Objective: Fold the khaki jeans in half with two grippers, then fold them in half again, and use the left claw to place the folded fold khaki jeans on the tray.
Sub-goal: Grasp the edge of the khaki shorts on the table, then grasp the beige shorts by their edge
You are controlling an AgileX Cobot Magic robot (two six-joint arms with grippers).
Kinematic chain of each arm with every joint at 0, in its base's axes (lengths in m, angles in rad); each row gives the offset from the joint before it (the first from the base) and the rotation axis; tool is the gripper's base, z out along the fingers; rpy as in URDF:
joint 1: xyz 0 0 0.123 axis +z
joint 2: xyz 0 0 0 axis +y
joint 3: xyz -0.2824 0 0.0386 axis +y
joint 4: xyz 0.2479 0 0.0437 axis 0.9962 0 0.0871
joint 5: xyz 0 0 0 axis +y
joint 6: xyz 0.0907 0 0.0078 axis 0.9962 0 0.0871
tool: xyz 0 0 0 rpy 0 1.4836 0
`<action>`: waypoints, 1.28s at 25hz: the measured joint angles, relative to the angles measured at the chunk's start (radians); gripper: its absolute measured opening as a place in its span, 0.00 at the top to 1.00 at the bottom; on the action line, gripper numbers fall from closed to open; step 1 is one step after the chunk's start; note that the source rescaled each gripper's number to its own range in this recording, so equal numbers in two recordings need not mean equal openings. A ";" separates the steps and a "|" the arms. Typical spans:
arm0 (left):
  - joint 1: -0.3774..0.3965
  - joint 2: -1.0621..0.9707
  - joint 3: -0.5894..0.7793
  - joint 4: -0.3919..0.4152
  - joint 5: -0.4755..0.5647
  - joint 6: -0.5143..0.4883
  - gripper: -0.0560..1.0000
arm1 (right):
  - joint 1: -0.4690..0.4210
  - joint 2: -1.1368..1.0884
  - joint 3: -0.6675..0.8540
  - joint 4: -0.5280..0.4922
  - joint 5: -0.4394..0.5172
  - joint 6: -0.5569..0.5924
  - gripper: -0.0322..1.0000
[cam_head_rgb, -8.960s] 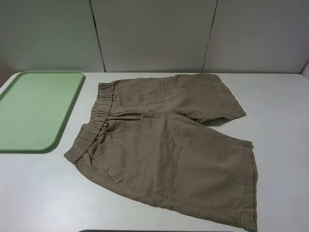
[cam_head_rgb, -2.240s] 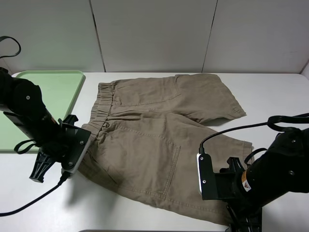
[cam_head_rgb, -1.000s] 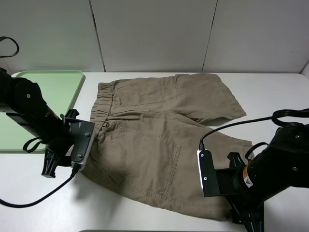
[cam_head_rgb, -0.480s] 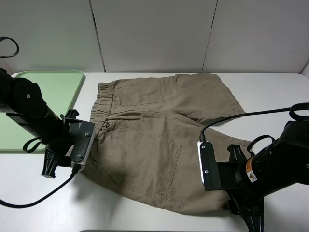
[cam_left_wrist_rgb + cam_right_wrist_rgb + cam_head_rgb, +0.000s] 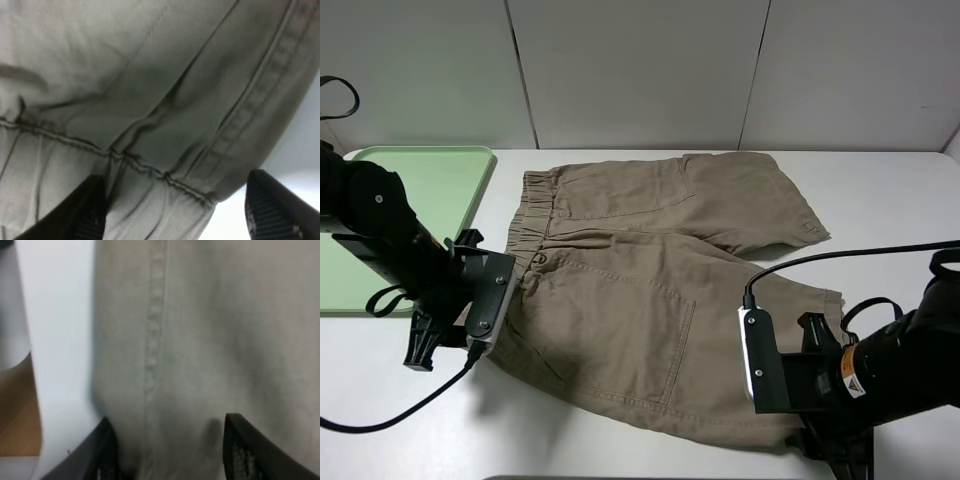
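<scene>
The khaki jeans (image 5: 650, 260) are tan shorts lying flat on the white table, waistband toward the tray, legs to the right. My left gripper (image 5: 478, 318) sits at the near waistband corner. In the left wrist view the left gripper (image 5: 182, 212) is open, its fingertips (image 5: 92, 210) wide apart with the gathered waistband seam (image 5: 140, 165) between them. My right gripper (image 5: 815, 432) is at the near leg's hem. In the right wrist view the right gripper (image 5: 175, 455) is open over the stitched hem (image 5: 152, 340). The mint-green tray (image 5: 380, 200) lies at far left, partly behind the left arm.
The white table (image 5: 890, 200) ends at a grey panelled wall (image 5: 640, 70) behind. The table's front edge shows in the right wrist view (image 5: 30, 405), close to the hem. Black cables (image 5: 390, 410) trail from both arms over the table.
The right arm has shifted a little to the right and lower at the near hem. The left arm has stayed at the waistband corner. The shorts have barely moved.
</scene>
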 joint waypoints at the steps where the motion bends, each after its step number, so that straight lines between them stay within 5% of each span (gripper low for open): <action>1: 0.000 0.000 0.000 0.000 0.000 0.000 0.29 | 0.000 0.000 0.000 0.000 -0.007 0.000 0.46; 10: 0.000 0.000 0.002 0.000 0.002 0.000 0.29 | 0.000 0.000 0.001 0.000 -0.007 0.000 0.49; 24: 0.000 0.000 0.034 0.000 -0.030 0.000 0.30 | 0.000 0.000 0.001 0.000 -0.032 0.000 0.90; 32: 0.000 0.014 0.048 0.000 -0.083 0.000 0.52 | 0.000 0.000 0.001 0.000 -0.046 0.021 0.91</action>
